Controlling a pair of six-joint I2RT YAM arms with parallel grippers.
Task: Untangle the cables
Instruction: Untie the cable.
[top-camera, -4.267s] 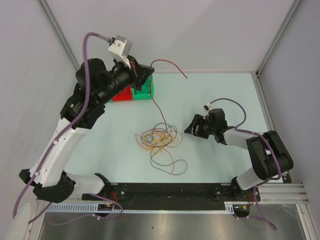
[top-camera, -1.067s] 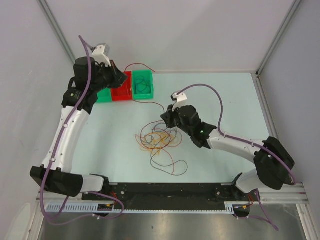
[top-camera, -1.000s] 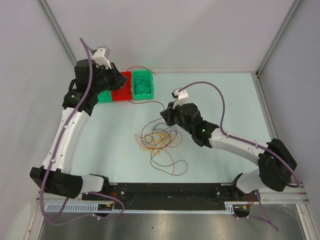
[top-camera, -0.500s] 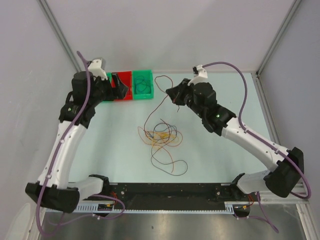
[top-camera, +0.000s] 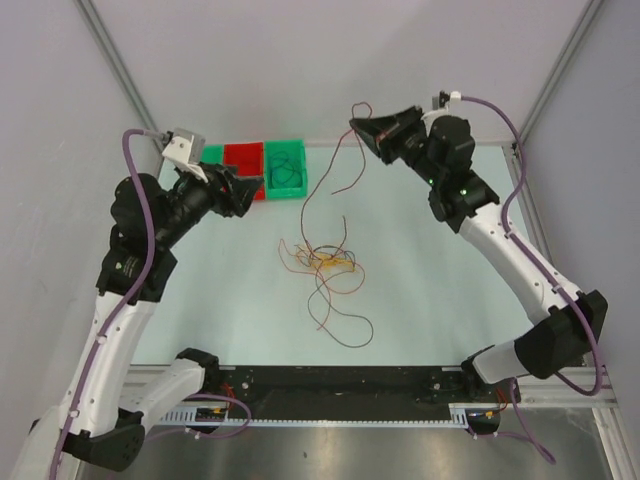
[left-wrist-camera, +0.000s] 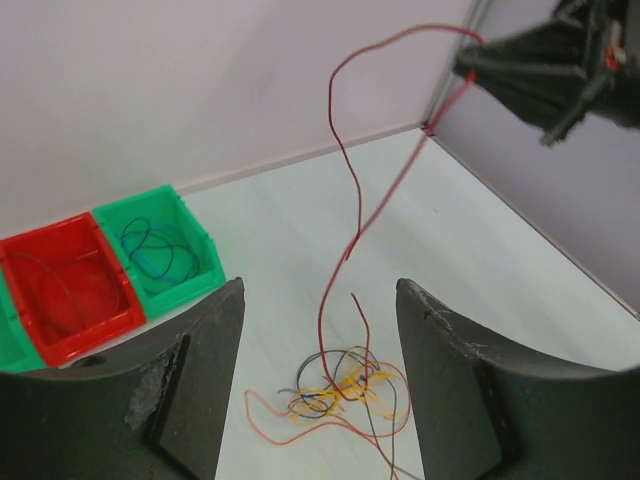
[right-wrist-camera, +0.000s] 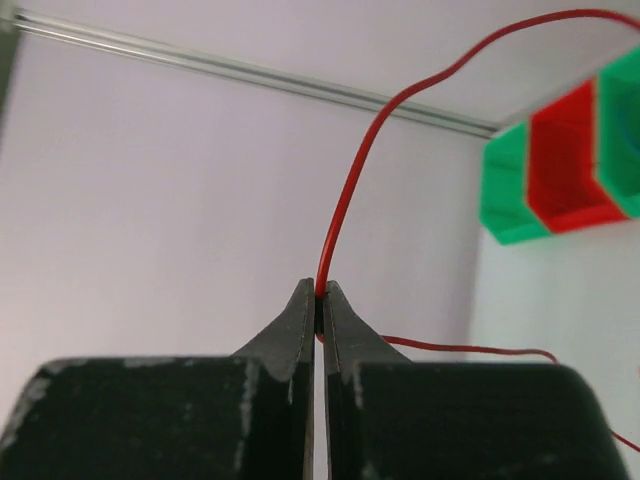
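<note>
**Desk:** What do we have on the table (top-camera: 430, 280) here?

**Floor:** The right claw (right-wrist-camera: 320, 300) is pinched shut on a single red wire (left-wrist-camera: 352, 190), raised high over the far side. The wire hangs from the tips in a loose curve, and its lower end runs down into the tangle (top-camera: 322, 262) of red, orange, yellow and dark wires lying mid-table.

**Desk:** And the left claw (left-wrist-camera: 320, 290)?

**Floor:** Its jaws stand apart with nothing between them. It hovers near the bins at the far left, facing the heap.

**Desk:** How do we finish this pull well?

**Floor:** We think a slow, steady lift up and away is best, so the red wire slides out instead of dragging its neighbours along. We cannot tell whether its tail is looped through the others. If the heap rises with it, we would bring the free claw down to pin the heap and then draw again. Jerking risks tightening a knot or slipping the thin wire out of the tips.

**Desk:** Where does it go once it is free?

**Floor:** The green bin (left-wrist-camera: 185, 290) holds a coil of blue and dark wire. The red bin (left-wrist-camera: 100, 330) beside it looks to us like the likely place for this one.
</note>
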